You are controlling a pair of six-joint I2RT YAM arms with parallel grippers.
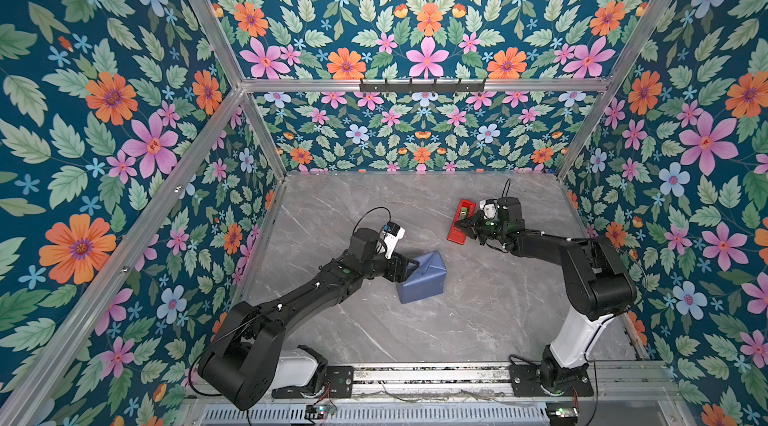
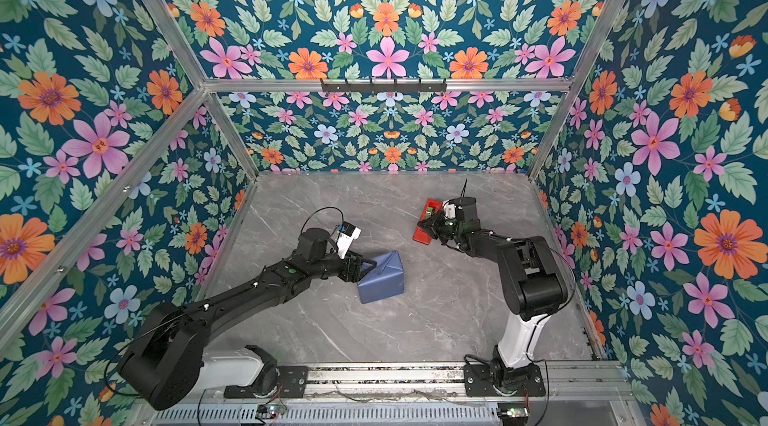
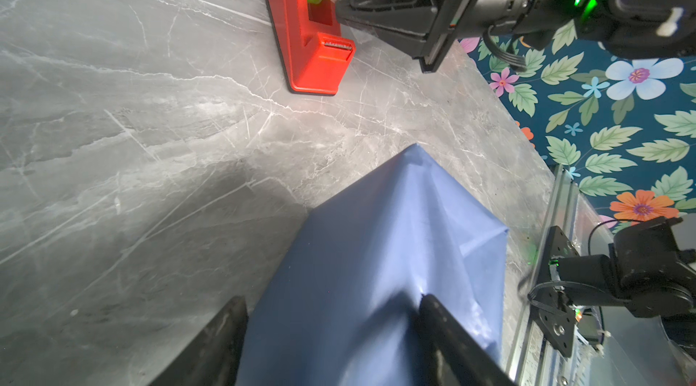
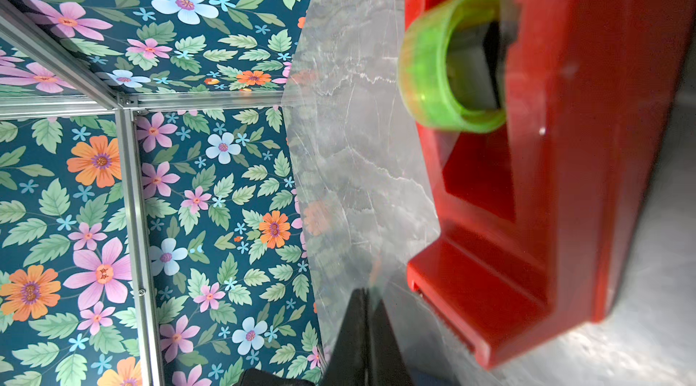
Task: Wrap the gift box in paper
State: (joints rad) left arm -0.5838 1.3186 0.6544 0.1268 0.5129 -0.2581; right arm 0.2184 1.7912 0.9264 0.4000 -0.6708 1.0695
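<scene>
The paper [image 1: 424, 283] [image 2: 382, 282], slate-blue and creased, is folded round the gift box, which it hides entirely. The parcel stands mid-table. My left gripper [image 1: 409, 269] [image 2: 365, 268] [image 3: 329, 299] grips the parcel's left end with its jaws wide; one finger lies at the paper's edge and the other dents the paper [image 3: 376, 244]. My right gripper [image 1: 459, 222] [image 2: 422, 223] [image 4: 363, 292] is shut on a strip of clear tape [image 4: 357, 177] drawn from the green roll [image 4: 425, 64] in the red tape dispenser [image 1: 456, 235] [image 2: 422, 235] [image 3: 309, 49] [image 4: 565, 177].
The dispenser sits on the grey marble table [image 1: 478, 320] at the back right, about a hand's width from the parcel. Floral walls and an aluminium frame [image 1: 415, 85] enclose the table. Both arm bases stand on a rail [image 1: 432, 376] along the front edge.
</scene>
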